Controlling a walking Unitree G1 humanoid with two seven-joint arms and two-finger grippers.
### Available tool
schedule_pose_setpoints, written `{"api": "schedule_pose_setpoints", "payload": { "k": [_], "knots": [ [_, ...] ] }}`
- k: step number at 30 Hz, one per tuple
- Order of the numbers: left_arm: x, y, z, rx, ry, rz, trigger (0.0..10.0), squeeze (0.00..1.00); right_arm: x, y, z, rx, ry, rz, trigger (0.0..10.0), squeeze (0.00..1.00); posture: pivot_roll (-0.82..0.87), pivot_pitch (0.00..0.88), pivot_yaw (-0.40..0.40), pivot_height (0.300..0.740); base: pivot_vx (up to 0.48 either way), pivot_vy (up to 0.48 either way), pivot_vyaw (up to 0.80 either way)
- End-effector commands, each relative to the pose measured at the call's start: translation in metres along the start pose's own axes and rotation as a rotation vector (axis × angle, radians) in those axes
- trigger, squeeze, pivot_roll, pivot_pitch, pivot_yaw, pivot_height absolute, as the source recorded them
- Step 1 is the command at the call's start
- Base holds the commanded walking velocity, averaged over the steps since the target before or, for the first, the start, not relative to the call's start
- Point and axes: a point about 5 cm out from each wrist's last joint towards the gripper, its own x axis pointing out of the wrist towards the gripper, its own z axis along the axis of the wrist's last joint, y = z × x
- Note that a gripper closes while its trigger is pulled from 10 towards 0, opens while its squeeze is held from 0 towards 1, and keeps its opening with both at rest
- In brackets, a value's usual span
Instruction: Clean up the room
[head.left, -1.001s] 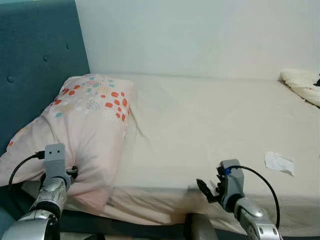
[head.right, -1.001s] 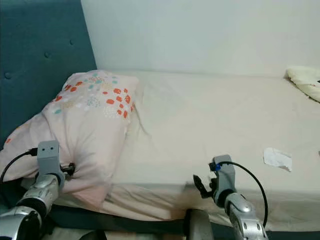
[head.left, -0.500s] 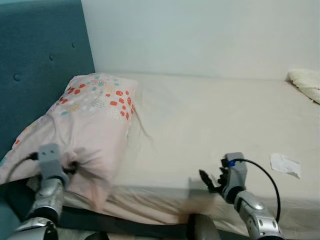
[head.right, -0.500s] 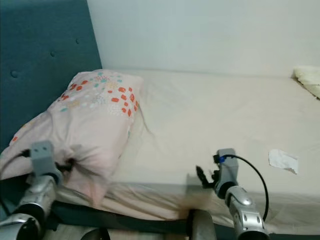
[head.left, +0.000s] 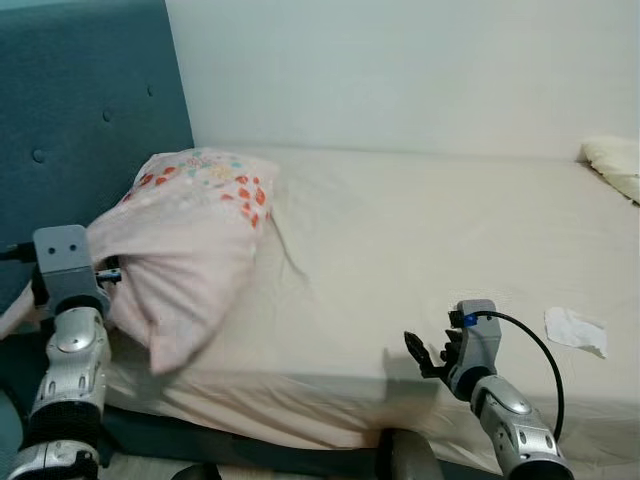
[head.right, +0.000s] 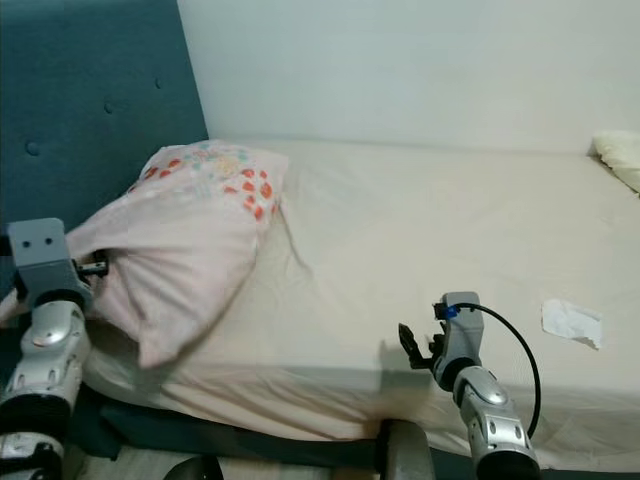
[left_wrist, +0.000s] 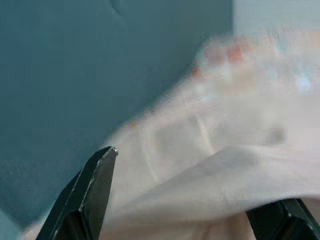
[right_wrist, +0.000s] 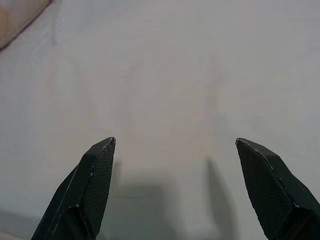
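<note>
A pink pillow with red and teal dots lies at the head of the bed, its near corner raised off the mattress. My left gripper is wide open under that corner, and pillow fabric drapes over one of its fingers in the left wrist view. My right gripper hovers open over the near edge of the mattress, with only bare sheet ahead of it. A crumpled white paper scrap lies on the sheet to the right of the right gripper.
A teal padded headboard stands behind the pillow on the left. A cream blanket is bunched at the far right. A pale wall runs along the far side of the bed.
My left arm has risen and lifted the pillow's near corner off the mattress. The camera has shifted slightly. The right gripper has stayed open at the bed's edge.
</note>
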Motion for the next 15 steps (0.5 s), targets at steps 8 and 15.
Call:
{"api": "schedule_pose_setpoints", "payload": {
  "k": [8, 15],
  "knots": [
    [-0.066, -0.010, -0.089, 0.146, 0.344, -0.171, 10.0, 0.00, 0.004, -0.001, 0.001, 0.003, -0.004, -0.005, 10.0, 0.00, 0.07, 0.000, -0.004, 0.445, 0.000, 0.000, 0.00],
    [-0.034, 0.018, -0.047, 0.223, 0.232, -0.058, 10.0, 0.00, 0.005, -0.005, 0.003, 0.003, -0.010, -0.018, 10.0, 0.00, 0.08, 0.000, -0.006, 0.473, 0.000, 0.000, 0.00]
  ]
}}
